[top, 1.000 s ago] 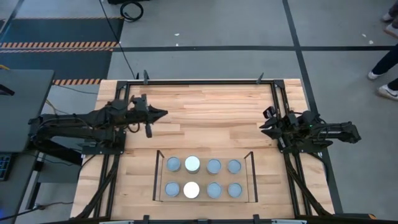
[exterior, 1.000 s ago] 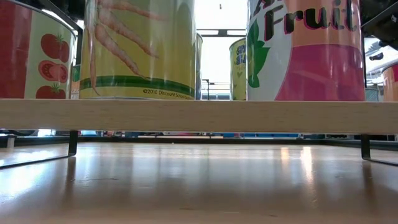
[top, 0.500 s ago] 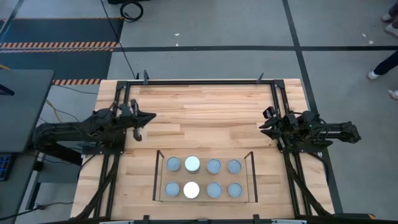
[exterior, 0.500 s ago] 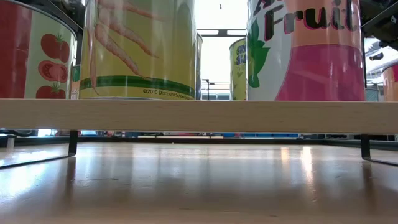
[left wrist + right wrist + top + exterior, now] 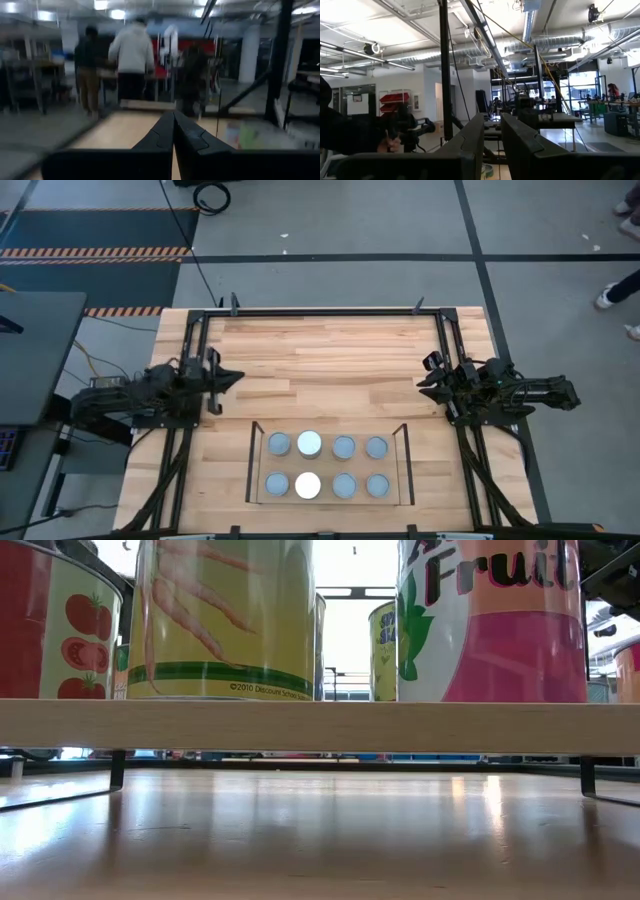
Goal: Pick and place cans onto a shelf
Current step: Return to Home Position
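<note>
On the shelf, all eight cans stand upright, tops up, in two rows of four along its long axis, which runs side to side across the worktop. In the high view both arms hang over the bare worktop, to either side of the shelf, well apart from the cans, neither clearly nearer. The left end effector is pressed together and the right end effector narrowly spread, each pointing inward. Probably only the retreat home remains.
</note>
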Controlling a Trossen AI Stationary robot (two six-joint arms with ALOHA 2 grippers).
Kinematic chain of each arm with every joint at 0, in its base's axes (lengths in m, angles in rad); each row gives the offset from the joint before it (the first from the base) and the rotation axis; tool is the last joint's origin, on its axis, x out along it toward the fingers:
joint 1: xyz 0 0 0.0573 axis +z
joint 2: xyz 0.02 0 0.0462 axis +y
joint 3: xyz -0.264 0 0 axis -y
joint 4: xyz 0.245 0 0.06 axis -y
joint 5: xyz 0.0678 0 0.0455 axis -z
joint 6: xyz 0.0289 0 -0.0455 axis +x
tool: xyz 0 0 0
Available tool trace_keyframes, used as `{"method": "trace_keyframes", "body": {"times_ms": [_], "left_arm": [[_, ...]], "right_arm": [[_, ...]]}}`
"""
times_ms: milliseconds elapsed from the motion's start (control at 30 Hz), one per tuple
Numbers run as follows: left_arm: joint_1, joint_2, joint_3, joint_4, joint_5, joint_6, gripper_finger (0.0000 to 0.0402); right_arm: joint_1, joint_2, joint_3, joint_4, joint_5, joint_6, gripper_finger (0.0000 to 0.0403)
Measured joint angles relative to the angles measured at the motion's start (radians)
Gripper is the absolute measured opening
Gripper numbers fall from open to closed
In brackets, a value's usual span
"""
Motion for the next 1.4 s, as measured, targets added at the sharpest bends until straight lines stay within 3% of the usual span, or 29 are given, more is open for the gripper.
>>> {"method": "trace_keyframes", "body": {"times_ms": [133, 300, 400, 633, 1400], "left_arm": [[0.0, 0.011, -0.03, -0.062, -0.036, -0.051, 0.0011], [0.0, 0.002, -0.03, 0.092, -0.037, 0.088, 0.0011], [0.001, 0.003, -0.03, 0.096, -0.06, 0.123, 0.0011], [0.001, 0.005, -0.03, -0.115, -0.06, 0.007, 0.0011], [0.001, 0.005, -0.031, -0.117, -0.049, 0.032, 0.0011]], "right_arm": [[0.0, 0.0, 0.0, 0.0, 0.0, 0.0, 0.0073], [0.0, 0.0, 0.0, 0.0, 0.0, 0.0, 0.0073], [0.0, 0.0, 0.0, -0.001, 0.0, 0.0, 0.0073], [0.0, 0.0, 0.0, -0.001, 0.0, 0.0, 0.0073], [0.0, 0.0, 0.0, 0.0, 0.0, 0.0, 0.0073]]}}
